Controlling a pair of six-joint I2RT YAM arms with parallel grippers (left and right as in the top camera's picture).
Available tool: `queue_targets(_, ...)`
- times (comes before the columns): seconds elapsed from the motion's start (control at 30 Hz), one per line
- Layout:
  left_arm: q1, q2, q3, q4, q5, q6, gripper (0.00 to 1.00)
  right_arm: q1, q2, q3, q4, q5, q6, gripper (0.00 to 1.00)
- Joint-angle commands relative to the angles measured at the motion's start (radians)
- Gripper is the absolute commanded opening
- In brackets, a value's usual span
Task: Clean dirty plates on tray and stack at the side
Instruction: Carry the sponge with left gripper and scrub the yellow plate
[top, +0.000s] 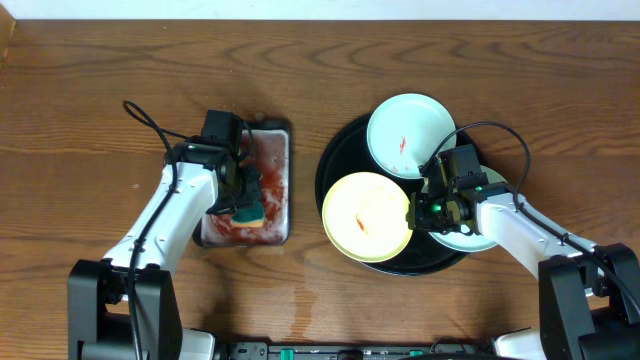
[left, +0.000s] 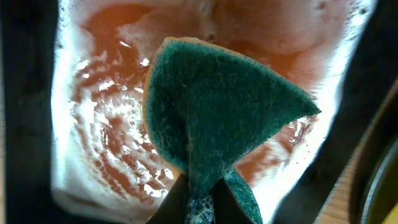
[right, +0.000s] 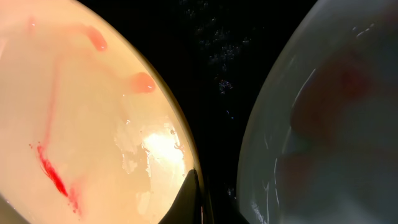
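The round black tray (top: 333, 158) holds three plates. A mint-white plate (top: 408, 128) with a red smear lies at the back. The pale yellow plate (top: 362, 205), also smeared red, lies at the front left. A second mint-white plate (top: 472, 240) lies partly under my right arm. My right gripper (top: 415, 213) is shut on the yellow plate's right rim; the right wrist view shows a finger (right: 198, 202) on that rim, the yellow plate (right: 81, 124) and the mint plate (right: 323, 124). My left gripper (top: 243, 200) is shut on a green-and-yellow sponge (left: 224, 106) over red foam.
A smaller rectangular black tray (top: 289, 180) filled with reddish foam (left: 106, 124) lies left of the round tray, under the sponge. Dark wood tabletop surrounds both trays. A black cable (top: 150, 122) loops behind the left arm.
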Motion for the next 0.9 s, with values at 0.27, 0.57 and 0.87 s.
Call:
queue_targets(0.27, -0.145, -0.029, 0.185, -0.083, 0.099, 0.023, 0.08, -0.006, 0.018, -0.016, -0.049, 0.224, 0.18, 0.01)
queue_targets(0.57, -0.394, -0.012, 0.19, 0.041, 0.128, -0.091, 0.07, -0.031, 0.018, -0.016, 0.01, 0.241, 0.19, 0.01)
queue_targets(0.87, -0.535, 0.107, 0.176, 0.197, 0.138, -0.218, 0.08, -0.03, 0.018, -0.016, 0.034, 0.144, 0.006, 0.01)
